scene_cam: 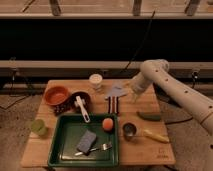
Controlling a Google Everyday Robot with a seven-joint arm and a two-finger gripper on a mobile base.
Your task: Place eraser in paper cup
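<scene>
A: Across the lower half of the frame the wooden table is taking up most of the room, and the single arm is reaching in from the right edge. Where is its end hanging?

B: The gripper is hovering over the table's upper right part, just right of centre. Its fingers are standing apart, with nothing between them.

A: What is lying around it, big things first?

B: One green tray is sitting lower left, carrying one blue-grey sponge. Two bowls are sitting above it, an orange bowl and a dark bowl beside it.

A: Cups?

B: Three. The one paper cup is standing upper centre, by the table's far edge. A light green cup is standing at the left, and a small metal cup just right of the tray.

A: And the eraser?

B: There is one eraser, lying on bare wood at the centre of the frame, just below a pale-blue triangular piece. It is lying down and left of the gripper, near it, with its long axis running up-and-down in the frame. The paper cup is standing up and left of the eraser. So I am judging that the gripper should be dropping down-left, closing across the eraser's short width, then carrying it farther left and up.
</scene>
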